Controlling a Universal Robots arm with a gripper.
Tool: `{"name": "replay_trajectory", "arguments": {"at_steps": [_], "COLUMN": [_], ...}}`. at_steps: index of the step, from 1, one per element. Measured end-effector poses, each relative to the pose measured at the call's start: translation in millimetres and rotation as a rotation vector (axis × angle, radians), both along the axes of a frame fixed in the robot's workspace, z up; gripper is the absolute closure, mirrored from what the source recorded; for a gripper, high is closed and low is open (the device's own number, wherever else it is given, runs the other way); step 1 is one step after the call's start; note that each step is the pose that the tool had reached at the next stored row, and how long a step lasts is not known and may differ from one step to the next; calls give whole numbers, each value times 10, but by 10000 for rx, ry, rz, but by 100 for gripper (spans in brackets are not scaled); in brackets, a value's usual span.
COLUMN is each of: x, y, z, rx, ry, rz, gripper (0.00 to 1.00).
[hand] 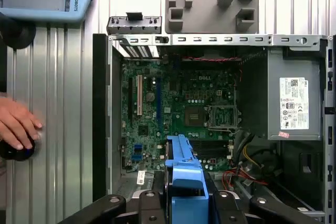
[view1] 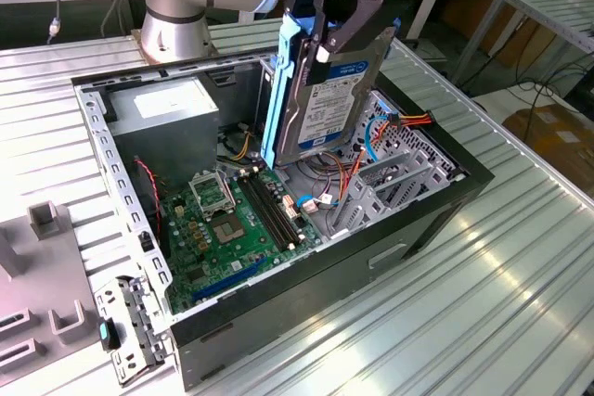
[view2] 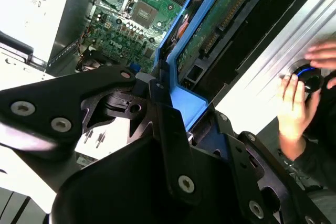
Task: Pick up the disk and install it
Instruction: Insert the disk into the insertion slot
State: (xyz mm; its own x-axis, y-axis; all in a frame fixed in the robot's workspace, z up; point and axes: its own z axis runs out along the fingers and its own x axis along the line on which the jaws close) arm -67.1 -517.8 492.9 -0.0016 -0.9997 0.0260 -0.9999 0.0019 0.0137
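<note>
Our claw is clamped on the disk, which hangs on edge above the open computer case. We think the blue rails should stay parallel to the drive bay, clear of the cables.

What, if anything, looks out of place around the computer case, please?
Nothing looks damaged or spilled. The disk hangs tilted on edge in the gripper above the open computer case, not seated; a person's hand is beside the case.
</note>
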Motion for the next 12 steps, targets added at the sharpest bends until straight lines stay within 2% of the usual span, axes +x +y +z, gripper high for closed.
{"name": "replay_trajectory", "arguments": {"at_steps": [4, 6, 7, 10, 12], "x": [2, 3, 2, 2, 2], "y": [0, 0, -1, -5, -22], "z": [0, 0, 0, -9, -23], "rx": [0, -1, -2, 2, 0], "ry": [-7, -40, -84, -315, -370], "rz": [1, 1, 1, -1, 1], "gripper": [63, 63, 63, 63, 63]}}
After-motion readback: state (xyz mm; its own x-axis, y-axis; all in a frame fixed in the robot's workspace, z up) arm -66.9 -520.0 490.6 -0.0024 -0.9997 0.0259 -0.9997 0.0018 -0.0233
